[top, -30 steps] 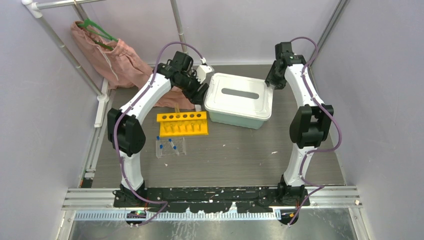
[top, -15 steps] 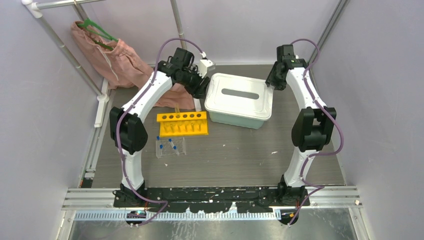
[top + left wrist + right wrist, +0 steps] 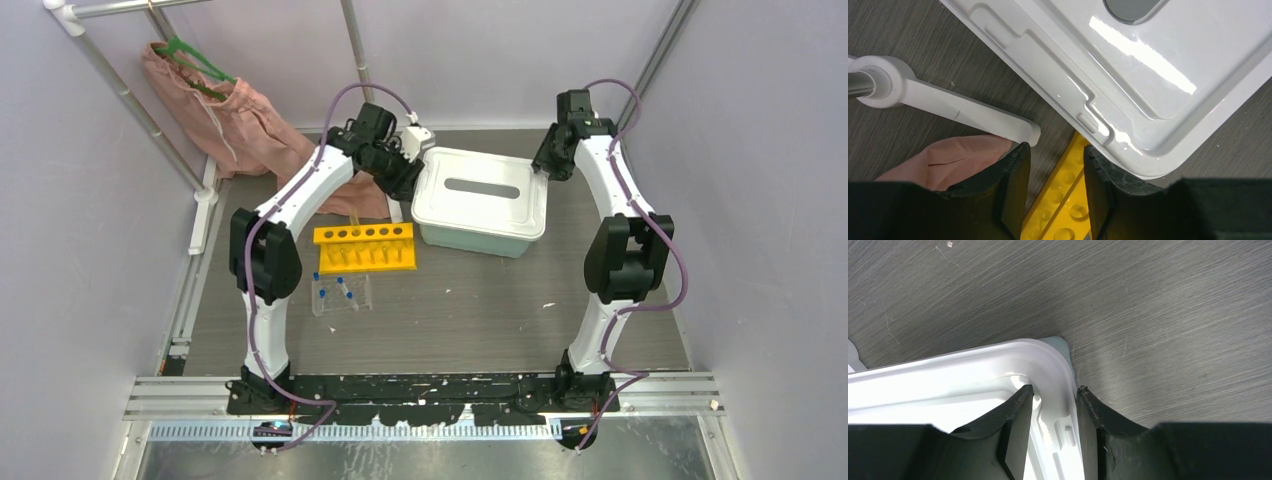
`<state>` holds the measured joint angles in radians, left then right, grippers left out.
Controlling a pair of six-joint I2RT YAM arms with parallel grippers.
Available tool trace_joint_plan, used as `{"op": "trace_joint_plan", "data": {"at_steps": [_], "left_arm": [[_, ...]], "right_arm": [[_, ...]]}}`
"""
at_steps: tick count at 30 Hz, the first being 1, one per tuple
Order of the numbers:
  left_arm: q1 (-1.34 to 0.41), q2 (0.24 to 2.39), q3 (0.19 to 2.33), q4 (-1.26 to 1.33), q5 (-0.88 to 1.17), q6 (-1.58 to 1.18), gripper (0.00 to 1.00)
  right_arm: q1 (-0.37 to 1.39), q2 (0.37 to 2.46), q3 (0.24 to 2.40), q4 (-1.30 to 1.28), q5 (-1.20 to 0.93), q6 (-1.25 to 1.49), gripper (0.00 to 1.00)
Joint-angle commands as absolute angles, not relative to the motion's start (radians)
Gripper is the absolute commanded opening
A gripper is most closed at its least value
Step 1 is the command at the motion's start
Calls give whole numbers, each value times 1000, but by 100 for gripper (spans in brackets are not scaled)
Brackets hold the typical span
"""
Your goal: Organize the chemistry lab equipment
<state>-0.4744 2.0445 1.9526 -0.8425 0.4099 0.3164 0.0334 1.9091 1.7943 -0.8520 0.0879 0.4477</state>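
Note:
A white lidded bin (image 3: 480, 200) sits at the back middle of the table. My right gripper (image 3: 546, 166) is at its far right corner; in the right wrist view the gripper (image 3: 1054, 396) is shut on the lid's rim (image 3: 1053, 365), one finger inside and one outside. My left gripper (image 3: 405, 180) hovers open and empty at the lid's left edge (image 3: 1108, 125), with the yellow tube rack (image 3: 1068, 200) below between its fingers. The yellow rack (image 3: 365, 247) lies to the left of the bin. A clear well tray (image 3: 341, 295) holds blue-capped tubes. Beakers, squeeze bottle and tiny cup are out of view.
A pink cloth garment (image 3: 235, 120) on a green hanger (image 3: 195, 60) hangs from the rail at the back left, its hem (image 3: 963, 157) under my left gripper. A white post foot (image 3: 948, 102) lies beside it. Purple walls close both sides.
My left gripper has moved to the right and farther back along the lid's left edge. The right arm shifted slightly at the lid's corner. The bin has not moved.

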Motion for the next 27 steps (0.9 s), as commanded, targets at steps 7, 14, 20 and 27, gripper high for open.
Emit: {"op": "trace_joint_plan", "data": {"at_steps": [7, 14, 20, 27], "left_arm": [[-484, 1990, 2014, -901, 328, 328, 53], [-401, 1715, 1996, -987, 315, 279, 99], [-180, 1445, 1776, -988, 343, 288, 100], [186, 1247, 1383, -956, 524, 375, 100]], "right_arm": [[34, 1826, 1842, -814, 83, 471, 59], [34, 1656, 1792, -779, 217, 501, 100], [34, 1363, 1436, -592, 393, 529, 100], [34, 1117, 971, -341, 552, 476, 100]]}}
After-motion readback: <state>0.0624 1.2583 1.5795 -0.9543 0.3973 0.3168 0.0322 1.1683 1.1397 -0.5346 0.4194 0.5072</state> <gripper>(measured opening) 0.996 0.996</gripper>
